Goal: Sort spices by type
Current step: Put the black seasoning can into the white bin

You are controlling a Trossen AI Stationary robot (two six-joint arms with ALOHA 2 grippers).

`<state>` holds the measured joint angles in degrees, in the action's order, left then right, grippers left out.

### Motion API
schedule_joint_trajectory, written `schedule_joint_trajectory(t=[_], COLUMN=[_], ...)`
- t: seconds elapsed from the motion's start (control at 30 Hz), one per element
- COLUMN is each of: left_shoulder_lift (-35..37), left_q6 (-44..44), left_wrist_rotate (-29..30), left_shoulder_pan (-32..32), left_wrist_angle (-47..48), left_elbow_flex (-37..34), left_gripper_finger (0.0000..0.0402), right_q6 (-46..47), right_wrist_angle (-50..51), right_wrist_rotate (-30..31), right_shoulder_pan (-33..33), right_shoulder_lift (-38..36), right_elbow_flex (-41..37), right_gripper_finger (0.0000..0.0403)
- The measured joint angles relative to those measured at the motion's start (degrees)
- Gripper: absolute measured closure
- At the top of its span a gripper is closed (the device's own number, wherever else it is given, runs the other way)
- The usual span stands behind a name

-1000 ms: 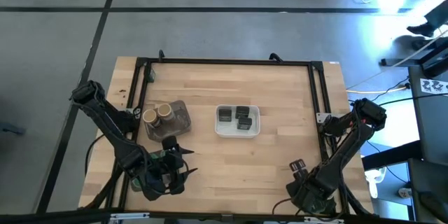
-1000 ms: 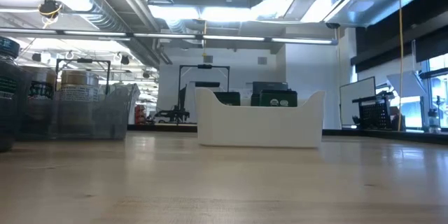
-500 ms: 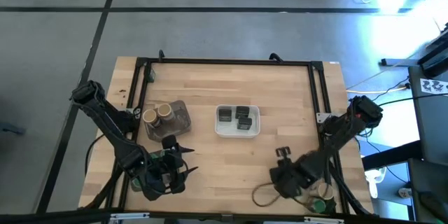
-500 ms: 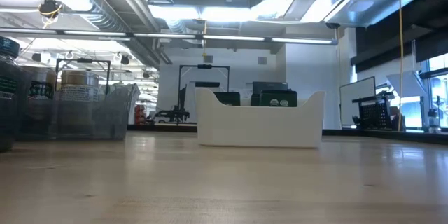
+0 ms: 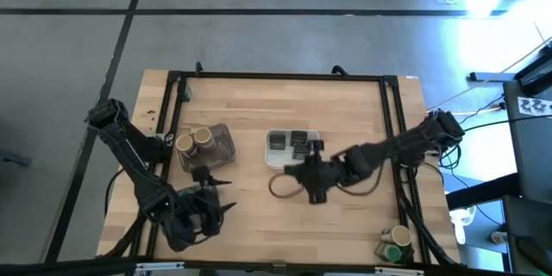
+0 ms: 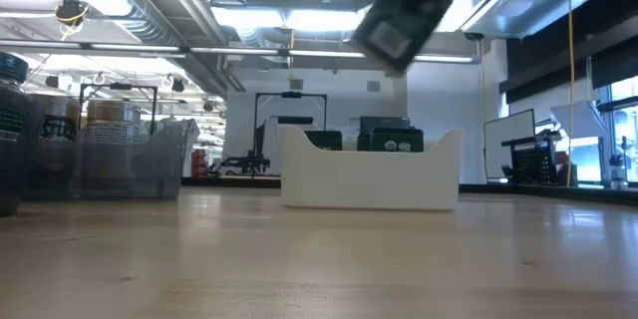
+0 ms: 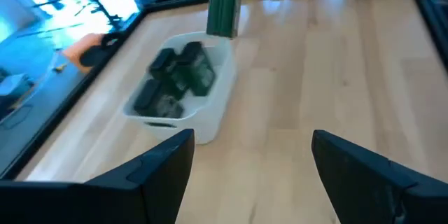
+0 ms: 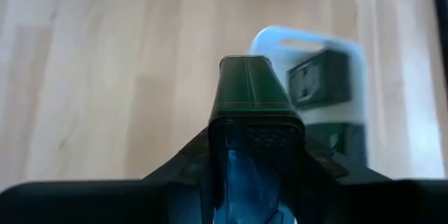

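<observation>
My right gripper [image 5: 310,151] reaches across the table from the right and is shut on a dark green squarish tin [image 8: 255,105]. It hovers by the near right part of the white tray [image 5: 293,162]. The tin shows blurred and high in the low view [image 6: 404,15]. More dark tins [image 5: 293,144] lie inside that tray [image 7: 210,105]. Two tan-topped jars [image 5: 194,141] stand in the grey tray [image 5: 220,148]. A green-lidded jar [image 5: 395,254] and a tan one stand at the near right corner. My left gripper [image 7: 252,175] waits open near the near left edge. My right gripper pinches the dark tin between its two fingers, one on each of its side faces [image 8: 220,129]. The tin sticks out forward along the fingers, its far end [image 8: 246,63] free. It is lifted clear of the table, tilted, above the level of the white tray's rim.
A black frame [image 5: 276,76] runs along the table's far, left and right edges. A cable loop [image 5: 278,187] hangs from the right arm just near of the white tray. Bare wood lies between the two trays and along the far half.
My right arm has swung from the near right corner toward the table's middle and far side, stretching out until its gripper reached the white tray. The move uncovered the jars at the near right corner. My left arm has stayed about where it was.
</observation>
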<state>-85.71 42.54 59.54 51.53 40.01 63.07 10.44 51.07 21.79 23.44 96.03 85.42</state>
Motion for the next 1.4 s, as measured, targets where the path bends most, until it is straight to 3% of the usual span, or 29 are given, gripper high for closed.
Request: schedule_joint_trajectory(t=[0.33, 0.73, 1.0, 1.4], left_shoulder_lift=[4.49, 11.72, 11.72, 11.69], left_q6=[10.03, -8.98, -11.22, -11.37], left_wrist_rotate=[-1.16, -19.02, -20.08, -20.10], left_shoulder_pan=[-1.95, -10.98, -13.14, -13.78], left_wrist_angle=[-0.52, -36.75, -40.78, -40.72], left_elbow_flex=[-11.27, -27.28, -28.47, -28.46], left_gripper_finger=[0.0116, 0.0116, 0.0116, 0.0116], right_q6=[-8.88, -9.43, -9.35, -9.29], right_wrist_angle=[-11.50, -9.22, -8.86, -10.68], right_wrist_rotate=[-5.87, -9.75, -10.93, -12.20], right_shoulder_pan=[-11.09, -17.24, -17.47, -17.49], right_shoulder_lift=[5.50, 12.42, 14.93, 15.67], right_elbow_flex=[0.01, 0.01, 0.01, 0.05], right_gripper_finger=[0.0277, 0.0277, 0.0273, 0.0179])
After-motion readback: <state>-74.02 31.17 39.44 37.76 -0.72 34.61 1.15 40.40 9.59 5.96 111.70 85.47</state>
